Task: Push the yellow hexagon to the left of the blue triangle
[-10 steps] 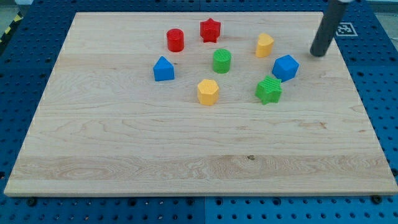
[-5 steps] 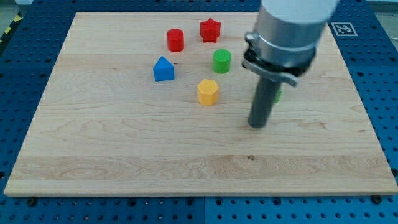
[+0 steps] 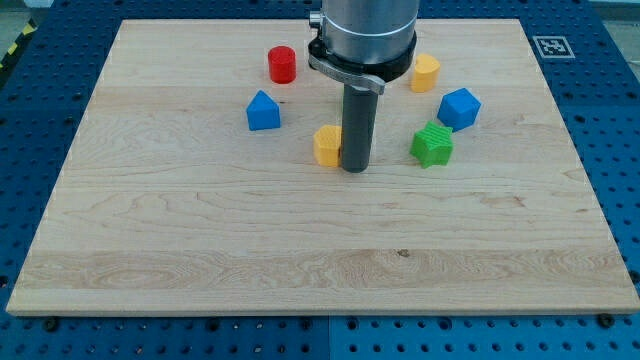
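Observation:
The yellow hexagon (image 3: 326, 146) sits near the middle of the wooden board (image 3: 200, 240), partly hidden by my rod. My tip (image 3: 354, 168) rests on the board right against the hexagon's right side. The blue triangle (image 3: 263, 111) stands up and to the left of the hexagon, a short gap away. The arm's grey body covers the area above the hexagon and hides the red star and the green cylinder.
A red cylinder (image 3: 282, 64) stands above the blue triangle. To the right of my rod are a yellow block (image 3: 425, 73), a blue block (image 3: 459, 108) and a green star (image 3: 432, 145).
The rod has swept from the board's upper right, down past the green star, and left to the yellow hexagon's right side. The hexagon has shifted slightly left.

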### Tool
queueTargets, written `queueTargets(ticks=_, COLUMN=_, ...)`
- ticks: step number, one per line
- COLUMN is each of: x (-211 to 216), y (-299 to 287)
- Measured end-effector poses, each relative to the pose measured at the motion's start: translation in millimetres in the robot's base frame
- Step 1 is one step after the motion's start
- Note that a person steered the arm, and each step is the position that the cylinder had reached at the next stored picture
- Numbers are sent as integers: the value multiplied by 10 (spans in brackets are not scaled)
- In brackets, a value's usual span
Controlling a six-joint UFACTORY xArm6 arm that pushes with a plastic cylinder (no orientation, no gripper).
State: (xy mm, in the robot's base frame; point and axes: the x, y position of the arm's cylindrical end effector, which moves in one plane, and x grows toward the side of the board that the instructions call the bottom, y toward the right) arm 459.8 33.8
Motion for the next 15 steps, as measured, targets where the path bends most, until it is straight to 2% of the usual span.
queueTargets(ticks=3, x=-157, y=-90)
queueTargets(ticks=5, x=-217, y=-546)
queueTargets(ticks=8, x=-784, y=-674)
queueTargets(ticks=10, x=-520, y=-767)
queueTargets(ticks=14, x=-577, y=-1351)
queueTargets(ticks=15, x=-528, y=-1225)
